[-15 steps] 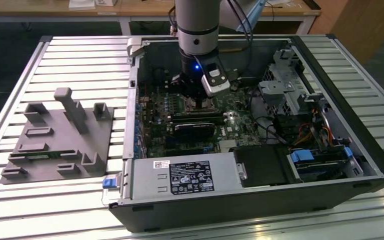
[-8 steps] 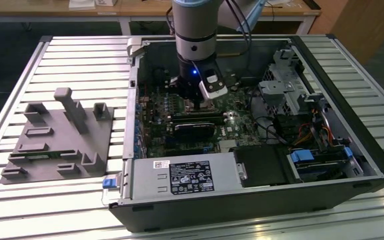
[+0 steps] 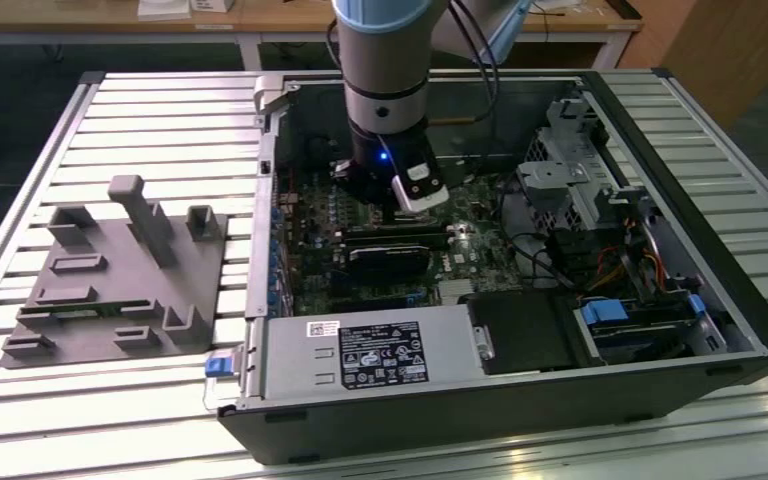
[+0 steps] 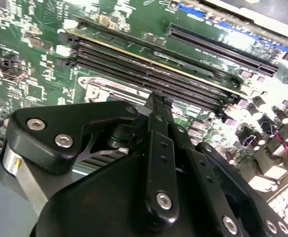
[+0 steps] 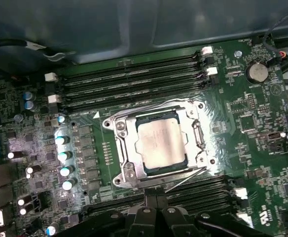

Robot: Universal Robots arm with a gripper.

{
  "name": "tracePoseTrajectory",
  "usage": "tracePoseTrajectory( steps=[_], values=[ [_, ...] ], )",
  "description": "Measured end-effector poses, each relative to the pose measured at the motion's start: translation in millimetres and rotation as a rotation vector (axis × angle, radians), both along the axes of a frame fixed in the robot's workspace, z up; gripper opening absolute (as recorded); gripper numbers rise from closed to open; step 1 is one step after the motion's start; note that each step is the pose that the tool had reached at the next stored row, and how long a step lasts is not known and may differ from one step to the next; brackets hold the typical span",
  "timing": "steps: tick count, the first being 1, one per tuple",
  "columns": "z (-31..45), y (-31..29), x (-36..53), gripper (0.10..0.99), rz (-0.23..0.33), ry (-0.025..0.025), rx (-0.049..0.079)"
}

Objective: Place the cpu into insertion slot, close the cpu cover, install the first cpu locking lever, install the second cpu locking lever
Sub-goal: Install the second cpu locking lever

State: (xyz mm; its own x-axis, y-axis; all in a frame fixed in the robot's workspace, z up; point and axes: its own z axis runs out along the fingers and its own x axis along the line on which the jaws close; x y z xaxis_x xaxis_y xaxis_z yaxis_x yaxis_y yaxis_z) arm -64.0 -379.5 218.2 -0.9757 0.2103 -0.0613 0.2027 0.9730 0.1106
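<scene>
Slatted metal desk point(image 3: 157, 120) carries an open computer case point(image 3: 704, 330). Gripper point(image 5: 156, 210) jaws closed, empty, above the cpu point(image 5: 161, 144) seated under the closed cpu cover point(image 5: 126, 148). Label print unreadable.

The arm point(image 3: 384, 70) is held nearly vertical in the exterior view, with the wrist pointed straight down. The gripper point(image 4: 159, 98) is seen in the second wrist view with its black fingers point(image 4: 160, 123) brought tightly together, nothing being held between them.
</scene>
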Motion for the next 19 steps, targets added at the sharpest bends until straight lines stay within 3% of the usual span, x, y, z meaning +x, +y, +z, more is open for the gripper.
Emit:
tracePoseTrajectory(
  steps=[8, 16, 19],
  values=[
    [-6.4, -8.6, -7.0, 0.106, 0.001, 0.0000, 0.031],
    [-11.4, -12.8, -12.4, 0.106, 0.004, 0.0001, 0.103],
    [-14.3, -13.8, -14.0, 0.106, 0.005, 0.0001, 0.120]
  ],
)
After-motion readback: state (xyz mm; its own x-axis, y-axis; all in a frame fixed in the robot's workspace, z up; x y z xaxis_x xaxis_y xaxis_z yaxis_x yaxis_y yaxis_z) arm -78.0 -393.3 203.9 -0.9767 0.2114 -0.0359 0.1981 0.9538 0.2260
